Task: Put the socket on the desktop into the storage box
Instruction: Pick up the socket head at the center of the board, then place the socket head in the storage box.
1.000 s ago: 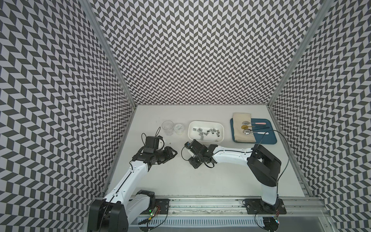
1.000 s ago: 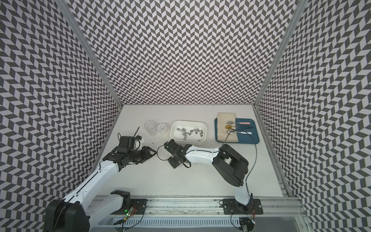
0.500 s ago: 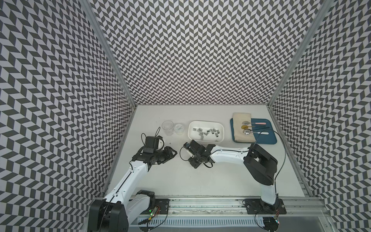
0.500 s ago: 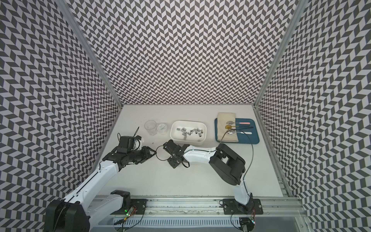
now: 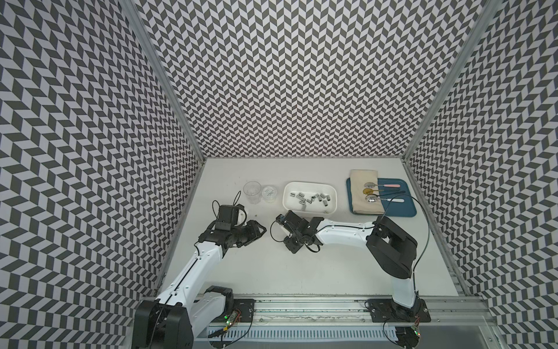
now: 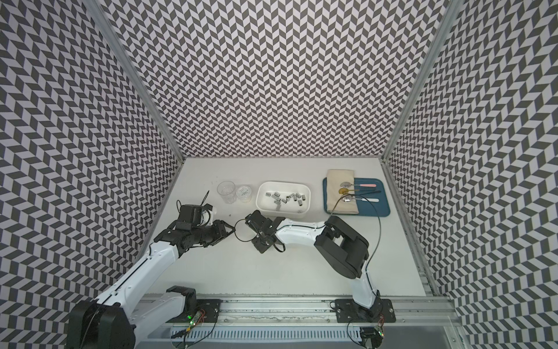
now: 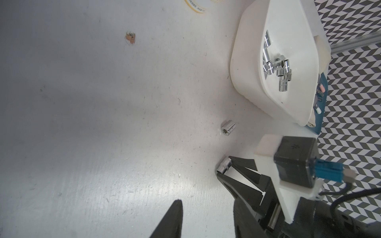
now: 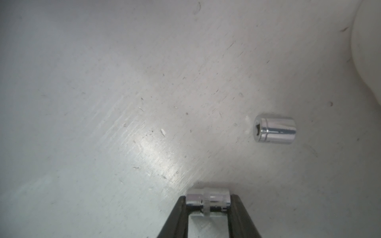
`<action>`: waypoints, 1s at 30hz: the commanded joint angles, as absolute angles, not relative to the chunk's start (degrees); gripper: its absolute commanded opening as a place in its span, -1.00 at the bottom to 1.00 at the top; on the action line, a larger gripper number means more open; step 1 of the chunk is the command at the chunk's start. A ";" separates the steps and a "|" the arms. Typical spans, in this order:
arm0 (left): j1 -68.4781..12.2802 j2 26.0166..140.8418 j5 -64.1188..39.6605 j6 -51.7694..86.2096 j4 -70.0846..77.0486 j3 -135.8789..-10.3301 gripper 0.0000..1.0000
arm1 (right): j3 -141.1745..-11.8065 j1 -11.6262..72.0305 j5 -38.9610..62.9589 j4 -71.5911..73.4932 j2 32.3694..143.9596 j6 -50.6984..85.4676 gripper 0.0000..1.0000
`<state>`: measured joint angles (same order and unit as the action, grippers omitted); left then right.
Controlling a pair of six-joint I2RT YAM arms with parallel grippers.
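Note:
A small chrome socket (image 8: pixel 207 196) lies on the off-white desktop (image 8: pixel 103 103), and my right gripper (image 8: pixel 208 201) is shut on it, one black finger against each end. The left wrist view shows the same grip, with that socket (image 7: pixel 224 167) at the tips of the right gripper (image 7: pixel 223 170). A second socket (image 8: pixel 275 128) lies loose nearby, between that gripper and the storage box (image 7: pixel 247 61). The white storage box (image 5: pixel 311 183) holds several sockets (image 5: pixel 311 198). My left gripper (image 5: pixel 262 231) hovers open to the left, holding nothing.
Behind the left arm stand a clear cup (image 5: pixel 252 192) and a small lidded pot (image 5: pixel 269 193). A blue tray (image 5: pixel 398 208) with a beige cloth (image 5: pixel 362 187) and utensils lies right of the box. Chevron walls enclose three sides.
The right gripper's jaws have closed in onto the socket, and the right arm has shifted slightly left. The left arm has not moved.

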<state>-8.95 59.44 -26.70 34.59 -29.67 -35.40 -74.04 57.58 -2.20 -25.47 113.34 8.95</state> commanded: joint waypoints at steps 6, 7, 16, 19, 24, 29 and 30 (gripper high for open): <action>-8.66 58.91 -27.33 34.72 -29.62 -34.88 -0.12 | -73.87 57.66 -2.59 -23.74 109.59 9.72 -0.43; -8.61 58.89 -27.38 34.76 -29.62 -34.86 -0.12 | -73.51 57.56 -2.55 -23.56 109.07 9.95 -0.43; -8.73 58.97 -29.94 35.68 -27.23 -33.80 -0.12 | -70.72 54.53 -0.84 -21.80 102.97 11.84 -0.43; -8.93 59.19 -30.68 36.26 -26.22 -33.86 -0.12 | -70.42 52.99 -0.63 -21.96 101.08 11.97 -0.43; -10.05 60.10 -31.29 37.48 -24.40 -34.77 -0.12 | -70.93 49.19 -0.18 -22.74 99.08 12.83 -0.42; -13.00 61.95 -30.37 39.14 -22.27 -36.57 -0.12 | -73.04 44.98 0.09 -23.72 98.60 13.57 -0.42; -13.90 62.58 -30.12 39.49 -21.81 -37.09 -0.12 | -73.71 43.98 0.32 -23.88 98.90 13.79 -0.42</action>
